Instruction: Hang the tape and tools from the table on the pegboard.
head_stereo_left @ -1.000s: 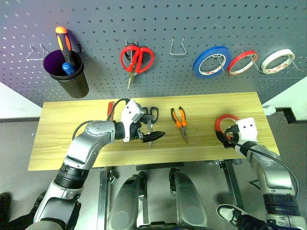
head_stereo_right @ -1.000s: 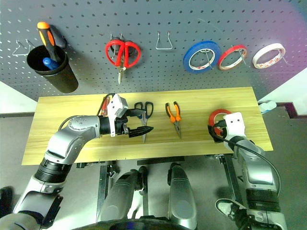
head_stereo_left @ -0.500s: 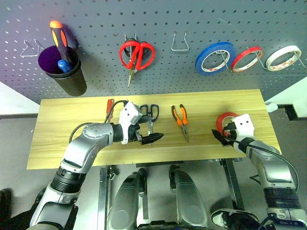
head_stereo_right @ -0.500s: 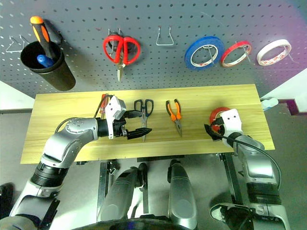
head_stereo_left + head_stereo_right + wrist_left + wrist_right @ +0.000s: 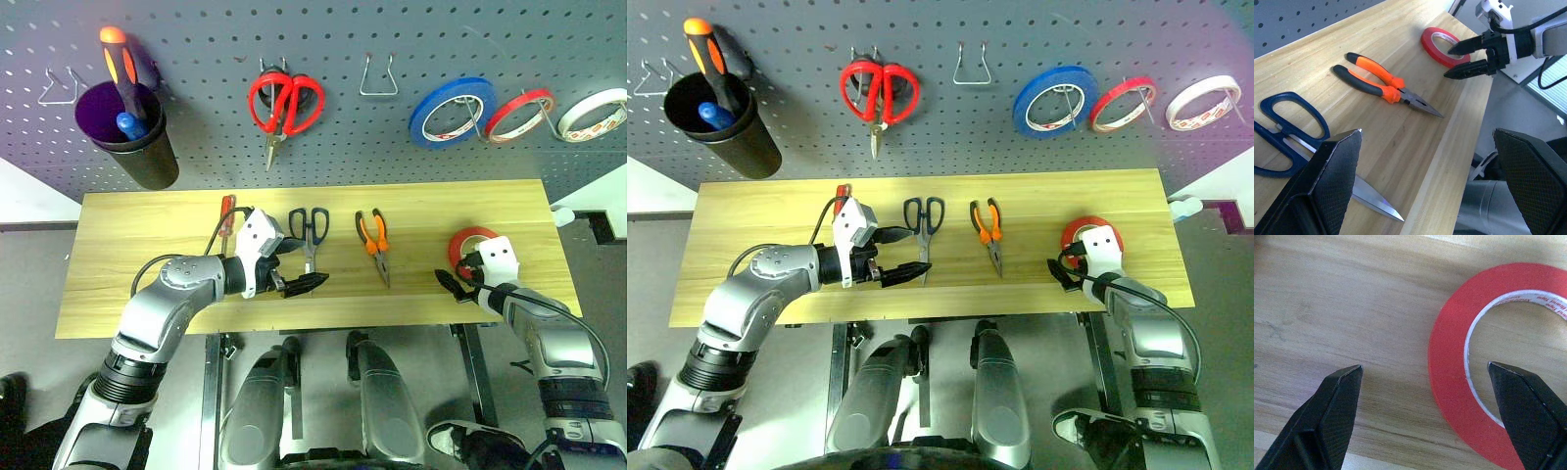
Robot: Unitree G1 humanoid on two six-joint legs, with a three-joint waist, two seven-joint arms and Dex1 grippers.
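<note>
On the pegboard (image 5: 313, 39) at far left hangs a black cup (image 5: 132, 147) holding an orange-and-black screwdriver (image 5: 120, 67) and a blue-handled tool. Further right on the board hang red-handled scissors (image 5: 284, 103), then a bare wire hook (image 5: 378, 78), then a blue tape roll (image 5: 451, 113), a thin red roll (image 5: 519, 113) and a whitish roll (image 5: 593, 113).

Below the board, the table (image 5: 137, 245) carries the loose items in a row. Toward its left-centre lies the slim red-handled screwdriver (image 5: 225, 213), partly hidden behind the left arm. The left end effector (image 5: 306, 275) hovers low over the table just beside it, fingers spread wide and gripping nothing; its tips point to the right, near the blade end of the dark-handled scissors (image 5: 309, 230). These scissors lie flat with handles toward the pegboard and blades toward the front edge. Next to the right, apart from the scissors, lie the pliers (image 5: 373, 240) with orange-and-black handles, jaws shut and nose pointing to the front edge.

Near the right end of the table rests the red-orange tape (image 5: 468, 242), flat on the wood with its pale core showing. The right end effector (image 5: 449, 286) sits at the roll's near-left rim, fingers set wide and empty; in the right wrist view one finger (image 5: 1518, 416) stands over the ring and the other finger (image 5: 1327, 416) over bare wood beside it. Whether a fingertip touches the tape cannot be told.
</note>
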